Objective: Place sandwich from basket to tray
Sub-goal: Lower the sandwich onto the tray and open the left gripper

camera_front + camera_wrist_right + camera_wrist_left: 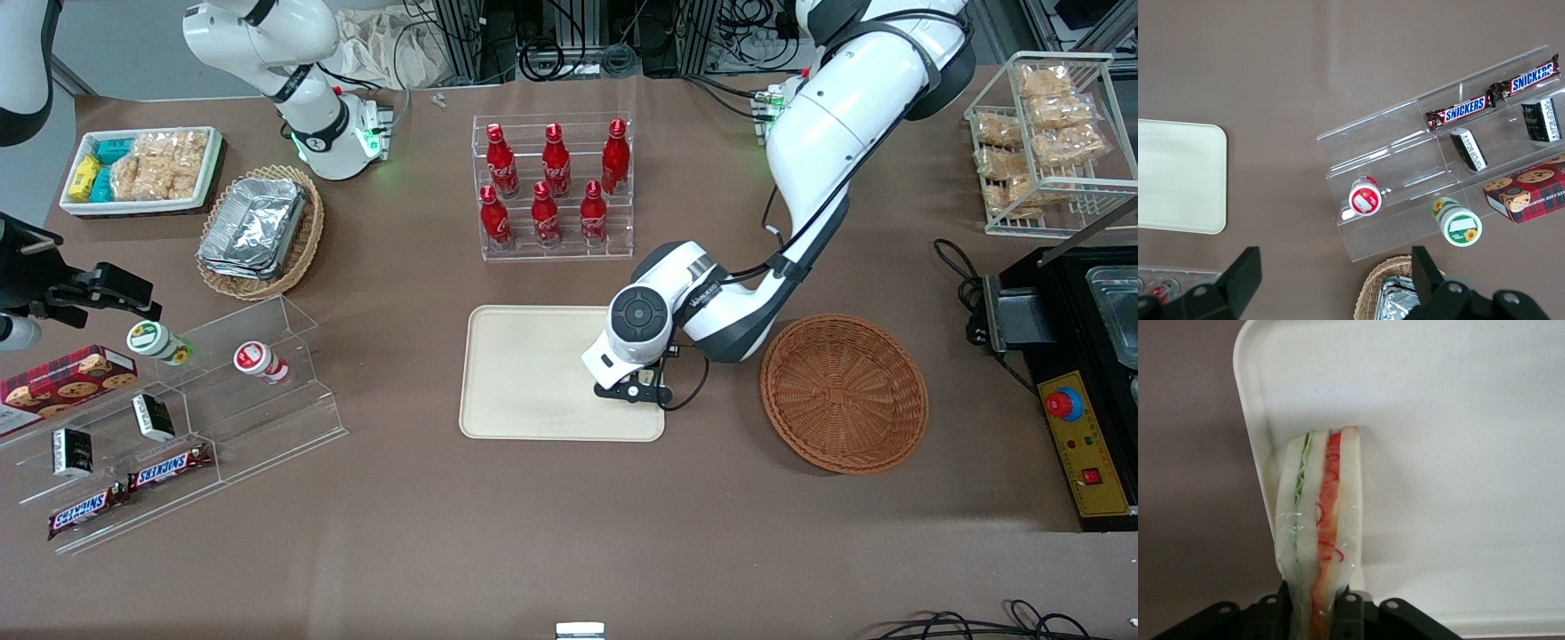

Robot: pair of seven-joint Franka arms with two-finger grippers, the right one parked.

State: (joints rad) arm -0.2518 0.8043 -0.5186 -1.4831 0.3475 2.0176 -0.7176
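Robot lab: cables [569, 44], mock shop goods

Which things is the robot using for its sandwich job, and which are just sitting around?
For the job:
- sandwich, clamped in the gripper over the tray's edge
- tray
- basket, nothing in it now

Just lying about:
- red cola bottles in a clear rack
- Snickers bars
- cookie box
- foil containers
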